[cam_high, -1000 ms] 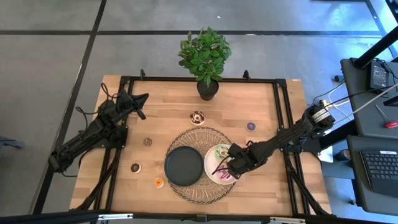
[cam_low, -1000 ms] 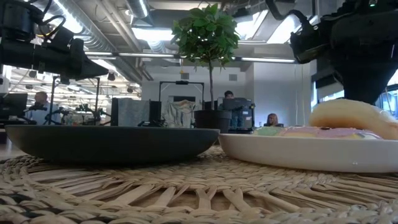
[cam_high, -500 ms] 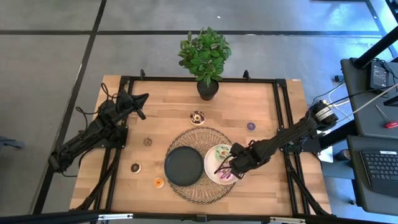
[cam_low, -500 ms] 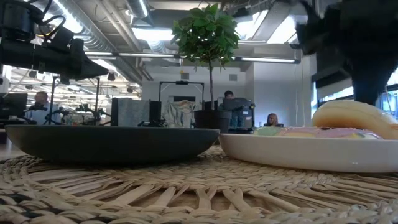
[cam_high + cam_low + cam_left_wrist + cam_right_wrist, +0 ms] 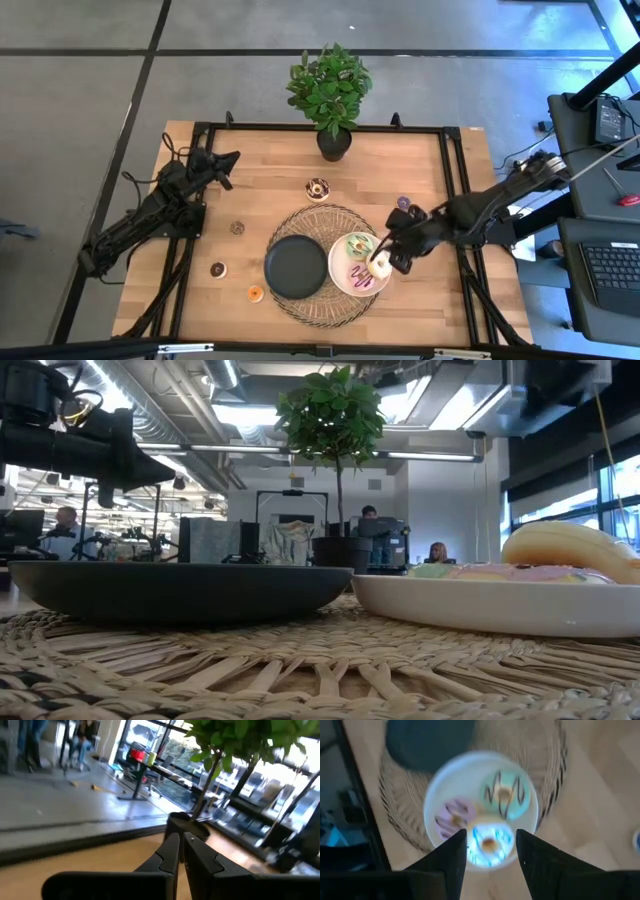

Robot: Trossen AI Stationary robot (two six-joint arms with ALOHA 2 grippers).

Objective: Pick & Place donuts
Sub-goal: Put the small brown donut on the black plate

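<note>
My right gripper (image 5: 392,250) hangs open above the right part of the white plate (image 5: 343,283) and touches nothing. In the right wrist view its gripper (image 5: 491,837) looks straight down on the plate (image 5: 436,795), which carries a green donut (image 5: 505,795), a pink-purple donut (image 5: 451,816) and a cream donut (image 5: 489,845). The cream donut (image 5: 379,266) lies by the plate's right rim and shows in the low view (image 5: 565,545). More donuts lie on the bare table: chocolate (image 5: 318,187), purple (image 5: 403,202), brown (image 5: 238,228), another (image 5: 218,269), orange (image 5: 255,293). My left gripper (image 5: 228,163) waits shut at the far left.
A black plate (image 5: 296,266) sits beside the white one on a round woven mat (image 5: 320,215). A potted plant (image 5: 330,95) stands at the table's far edge. Bare wood lies on both sides of the mat. People sit in the room behind.
My right gripper has risen off the white plate and drawn back toward the table's right and far side; its arm has almost left the low view. The cream donut now lies mostly uncovered on the plate's right part.
</note>
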